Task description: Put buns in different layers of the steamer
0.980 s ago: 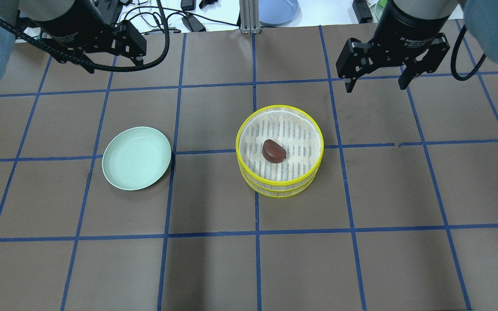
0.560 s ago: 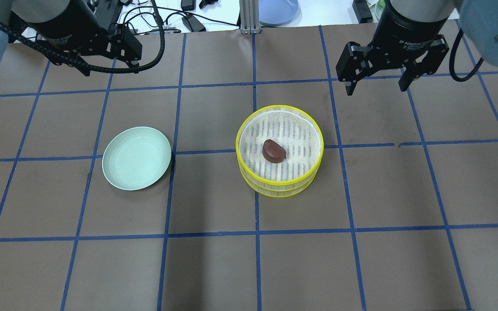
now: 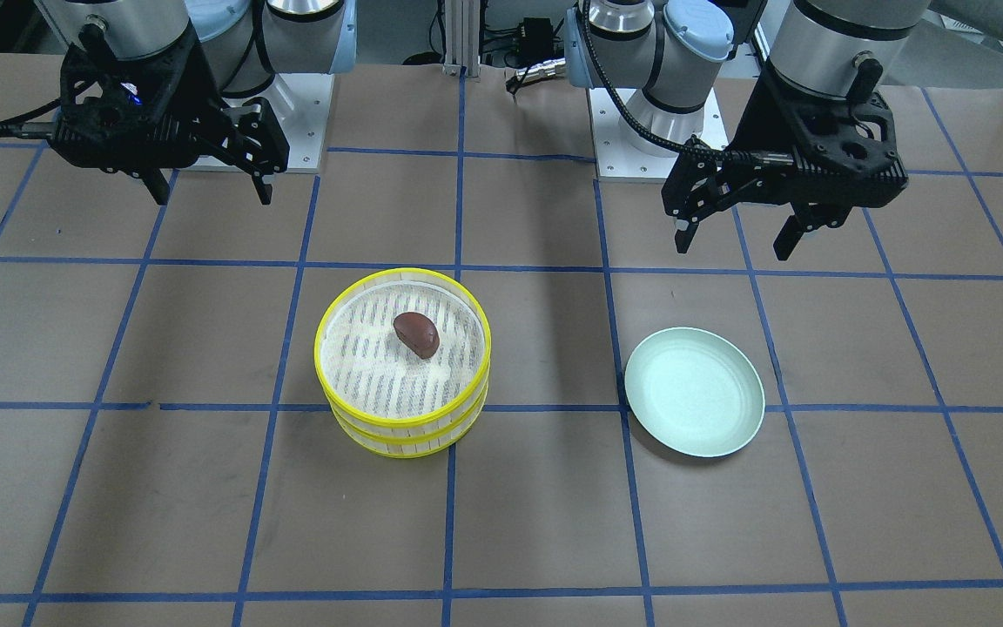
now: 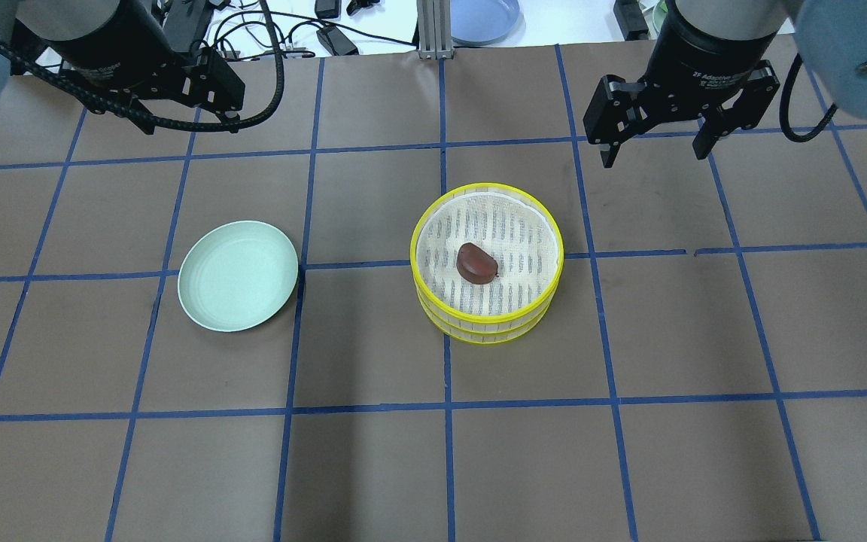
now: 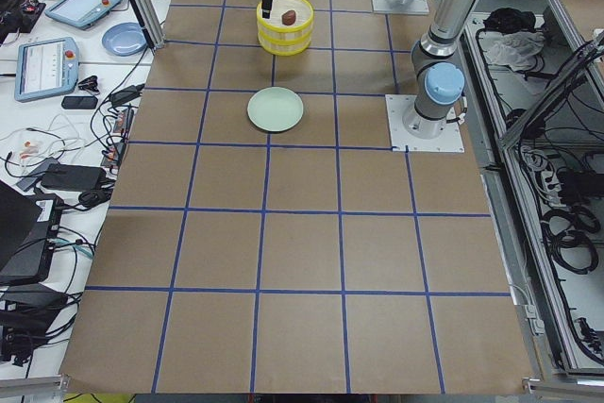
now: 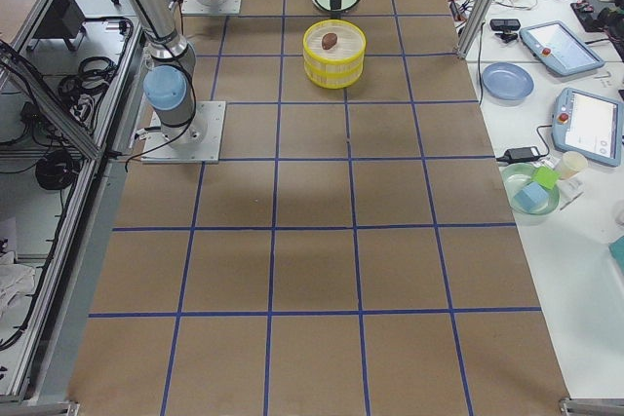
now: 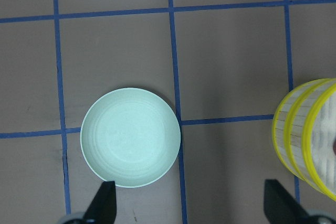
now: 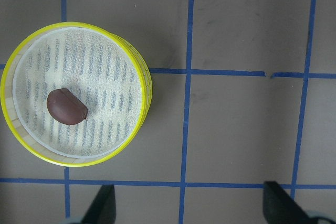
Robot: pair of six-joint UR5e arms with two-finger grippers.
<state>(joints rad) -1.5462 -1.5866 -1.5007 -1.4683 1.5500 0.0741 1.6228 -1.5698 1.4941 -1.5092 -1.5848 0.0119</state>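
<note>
The dark reddish-brown egg-shaped toy bun [image 4: 476, 263] lies near the middle of the upper round steamer tray with a bright yellow rim and whitish mesh floor [image 4: 413, 248]. That tray sits stacked squarely on the matching lower tray [image 4: 490, 336] on the brown-papered table [image 4: 373, 467]. The right pincer [image 4: 655, 156] hangs raised and well apart from the stack, spread wide and empty. The stack lies from it toward the table's middle, and in the right wrist view it sits off to the left rather than in line with the gap between the fingertips. The left pincer [image 4: 191, 126], likewise wide and empty, is farther from the stack. The thing nearest it is the mint-green round plate [image 4: 238, 275], which carries nothing. So the right arm looks the better placed for any work on the steamer. The bun's long axis runs slantwise, and in the right wrist view it lies at a clear slant to the line on which that pincer closes. A grasp across its short side would therefore, I judge, call for about an eighth of a turn of the wrist. The pale cream bun shows in no view. It may sit hidden in the lower tray, though that cannot be told; if it does, the task looks done.
</note>
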